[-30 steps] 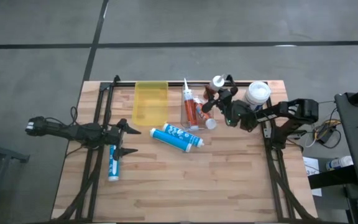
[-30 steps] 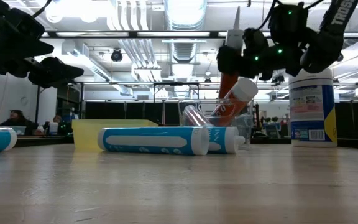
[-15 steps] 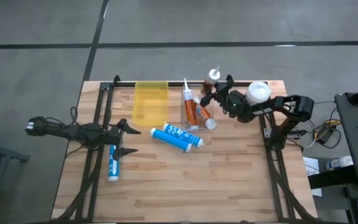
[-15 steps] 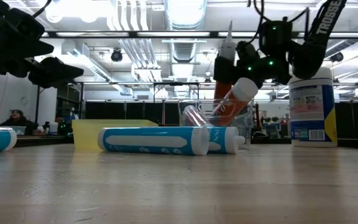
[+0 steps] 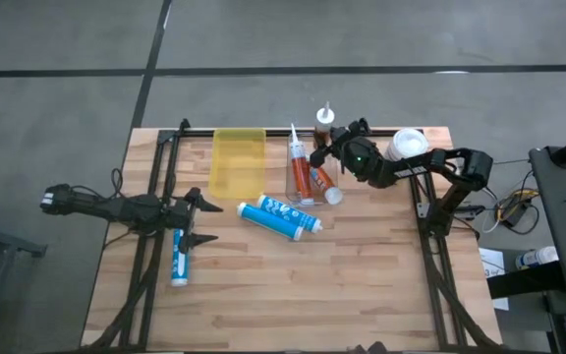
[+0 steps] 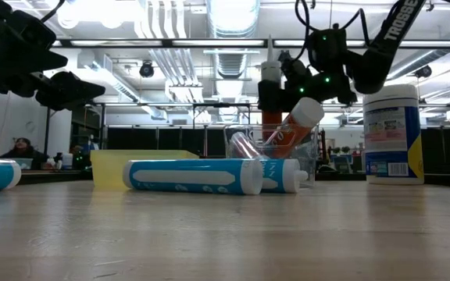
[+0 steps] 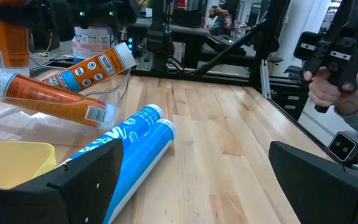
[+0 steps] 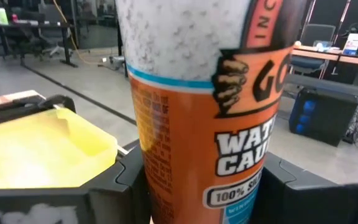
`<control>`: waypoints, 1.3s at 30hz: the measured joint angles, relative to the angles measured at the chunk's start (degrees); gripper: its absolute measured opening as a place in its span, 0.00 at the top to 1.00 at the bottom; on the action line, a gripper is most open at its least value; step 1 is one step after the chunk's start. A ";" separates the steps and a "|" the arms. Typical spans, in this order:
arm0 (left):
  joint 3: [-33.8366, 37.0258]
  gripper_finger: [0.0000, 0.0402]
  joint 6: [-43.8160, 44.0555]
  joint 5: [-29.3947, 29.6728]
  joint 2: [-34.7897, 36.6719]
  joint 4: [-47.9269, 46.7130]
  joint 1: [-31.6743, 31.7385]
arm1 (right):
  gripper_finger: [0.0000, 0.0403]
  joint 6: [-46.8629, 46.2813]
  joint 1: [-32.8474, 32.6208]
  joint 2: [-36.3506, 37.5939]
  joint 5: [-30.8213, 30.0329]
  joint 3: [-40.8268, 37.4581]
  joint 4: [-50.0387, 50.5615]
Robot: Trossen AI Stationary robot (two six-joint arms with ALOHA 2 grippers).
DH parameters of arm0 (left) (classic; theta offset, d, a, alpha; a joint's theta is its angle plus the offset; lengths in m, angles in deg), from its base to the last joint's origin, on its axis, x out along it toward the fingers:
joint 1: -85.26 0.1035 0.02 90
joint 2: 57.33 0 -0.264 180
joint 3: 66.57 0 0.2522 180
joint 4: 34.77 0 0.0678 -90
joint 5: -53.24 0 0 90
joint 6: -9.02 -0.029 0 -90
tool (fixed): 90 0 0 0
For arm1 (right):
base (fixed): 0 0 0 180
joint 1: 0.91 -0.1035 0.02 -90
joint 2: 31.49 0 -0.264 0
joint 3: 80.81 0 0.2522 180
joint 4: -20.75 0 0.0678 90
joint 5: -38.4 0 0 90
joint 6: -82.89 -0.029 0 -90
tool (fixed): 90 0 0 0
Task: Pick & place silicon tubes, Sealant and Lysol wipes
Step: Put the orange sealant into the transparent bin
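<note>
My right gripper (image 5: 334, 147) is above the far end of a clear bin (image 5: 301, 187) and is shut on an orange sealant tube (image 6: 270, 87), which stands upright with its nozzle up. Two more orange tubes (image 7: 61, 93) lie slanted in that bin. The Lysol wipes (image 6: 393, 133), a fat white canister, stand on their base at the far right. A pair of blue-and-white tubes (image 5: 279, 216) lies mid-table, and another (image 5: 179, 256) lies at the left. My left gripper (image 5: 199, 221) hovers open at the left, touching nothing. My right gripper pinches the orange tube's body (image 8: 185, 186) between its two fingers (image 8: 126, 180). The fingers come level from the table's right side and lie across the tube. The tube stands upright, lifted clear over the clear bin's far end.
An empty yellow bin (image 5: 238, 160) sits left of the clear bin at the far edge. Black frame rails (image 5: 155, 197) run along both sides of the table. A person's hand (image 7: 328, 78) with a controller shows beyond the table. Bare wood (image 5: 293, 295) fills the near half.
My right gripper has carried the orange tube toward the table's left and far edges, from beside the Lysol wipes to over the clear bin's far end. The tube has stayed upright and clear of everything.
</note>
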State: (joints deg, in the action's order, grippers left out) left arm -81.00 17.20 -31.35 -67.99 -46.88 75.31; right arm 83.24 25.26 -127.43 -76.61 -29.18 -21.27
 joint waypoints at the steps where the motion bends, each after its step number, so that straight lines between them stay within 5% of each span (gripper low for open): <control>1: 0.00 0.01 0.00 0.00 0.00 0.00 0.00 | 0.58 -0.19 0.11 -0.25 0.07 -0.08 -0.52; 24: -0.02 0.01 0.01 0.00 0.00 0.01 0.01 | 0.50 -3.29 1.93 -0.90 -0.48 -0.59 -0.23; 39: 0.00 0.01 0.01 -0.01 0.00 0.01 -0.01 | 0.30 -0.58 2.01 -0.68 -0.62 -0.37 -0.07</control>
State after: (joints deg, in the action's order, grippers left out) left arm -81.00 17.21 -31.36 -67.99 -46.86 75.31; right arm 82.66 27.27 -128.11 -77.23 -29.55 -21.34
